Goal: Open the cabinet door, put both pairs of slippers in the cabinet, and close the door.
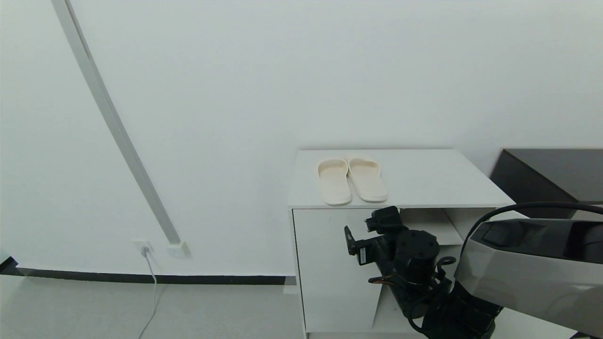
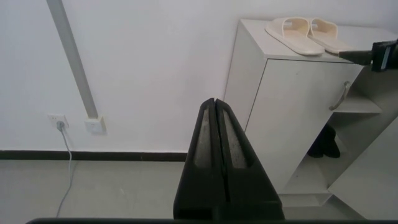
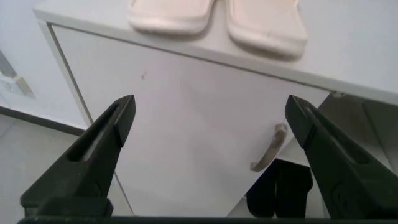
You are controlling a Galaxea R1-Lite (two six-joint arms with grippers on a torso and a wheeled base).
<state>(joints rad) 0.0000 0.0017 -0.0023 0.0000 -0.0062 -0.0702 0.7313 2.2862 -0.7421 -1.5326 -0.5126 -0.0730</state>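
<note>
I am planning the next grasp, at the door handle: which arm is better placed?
The right. Its tool is open and close in front of the cabinet door, near the handle. The left tool is shut and farther off.

Light in my views is bright, even and diffuse; the wall (image 1: 264, 70) is uniformly lit. The cabinet (image 1: 424, 179) holds soft shade in its open compartment. The wall strip (image 1: 113, 122) bows near the head view's edge: lens distortion. My right tool (image 3: 209, 102) shows dark against the door (image 3: 186, 155).
</note>
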